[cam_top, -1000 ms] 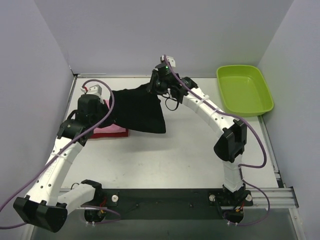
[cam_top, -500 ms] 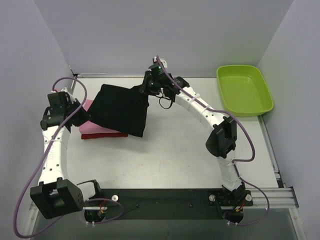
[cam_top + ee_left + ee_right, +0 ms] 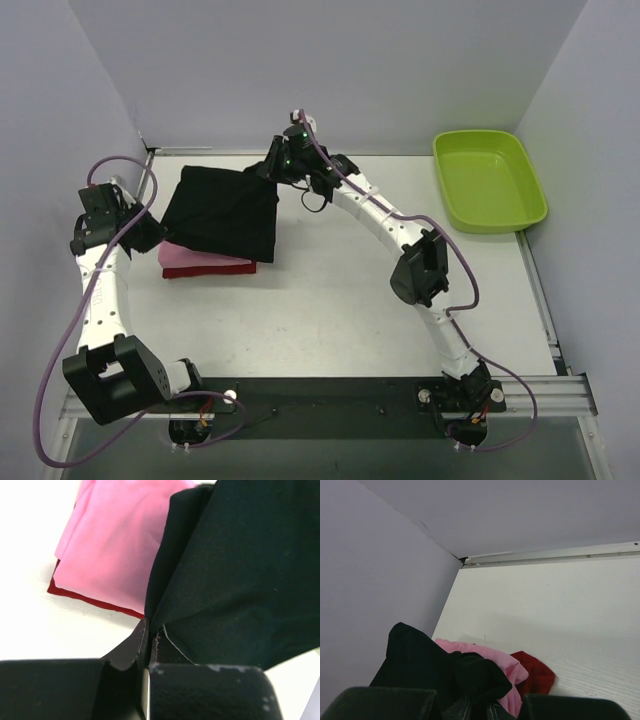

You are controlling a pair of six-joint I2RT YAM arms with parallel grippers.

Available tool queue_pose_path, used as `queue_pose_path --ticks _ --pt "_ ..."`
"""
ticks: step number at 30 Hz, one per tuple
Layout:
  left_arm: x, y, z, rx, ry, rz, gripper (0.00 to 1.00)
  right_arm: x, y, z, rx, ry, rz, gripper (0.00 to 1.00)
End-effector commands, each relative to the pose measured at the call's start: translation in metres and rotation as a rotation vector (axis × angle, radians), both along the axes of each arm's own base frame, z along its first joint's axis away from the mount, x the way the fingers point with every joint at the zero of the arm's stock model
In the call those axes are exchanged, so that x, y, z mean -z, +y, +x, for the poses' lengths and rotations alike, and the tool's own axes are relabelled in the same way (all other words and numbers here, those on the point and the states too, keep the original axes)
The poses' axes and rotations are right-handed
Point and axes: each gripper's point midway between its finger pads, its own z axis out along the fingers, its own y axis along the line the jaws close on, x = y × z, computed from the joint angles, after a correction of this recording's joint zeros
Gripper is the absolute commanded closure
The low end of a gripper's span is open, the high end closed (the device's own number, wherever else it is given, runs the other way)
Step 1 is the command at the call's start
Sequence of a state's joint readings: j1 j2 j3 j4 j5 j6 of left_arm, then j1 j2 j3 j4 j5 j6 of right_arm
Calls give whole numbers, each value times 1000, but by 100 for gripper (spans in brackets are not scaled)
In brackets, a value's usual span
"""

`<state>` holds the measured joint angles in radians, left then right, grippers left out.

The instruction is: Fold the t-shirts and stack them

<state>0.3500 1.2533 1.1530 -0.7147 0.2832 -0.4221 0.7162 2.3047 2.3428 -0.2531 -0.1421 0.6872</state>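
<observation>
White table: black shirt spread above pink shirt and dark red shirt at 10 o'clock. Left gripper and right gripper each pinched its edge.

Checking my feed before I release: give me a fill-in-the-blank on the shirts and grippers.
The left gripper and right gripper are shut on the big shirt, coloured ___. The pink shirt lies on the bottom shirt, coloured ___. The tub stands on the ___ arm's side. Missing: black; dark red; right.
</observation>
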Motion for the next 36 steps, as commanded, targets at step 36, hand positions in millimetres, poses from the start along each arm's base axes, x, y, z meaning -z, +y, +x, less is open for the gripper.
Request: queue_pose_path --ticks 36 --pt "66 85 -1 -353 63 74 100 57 52 66 72 -38 241 100"
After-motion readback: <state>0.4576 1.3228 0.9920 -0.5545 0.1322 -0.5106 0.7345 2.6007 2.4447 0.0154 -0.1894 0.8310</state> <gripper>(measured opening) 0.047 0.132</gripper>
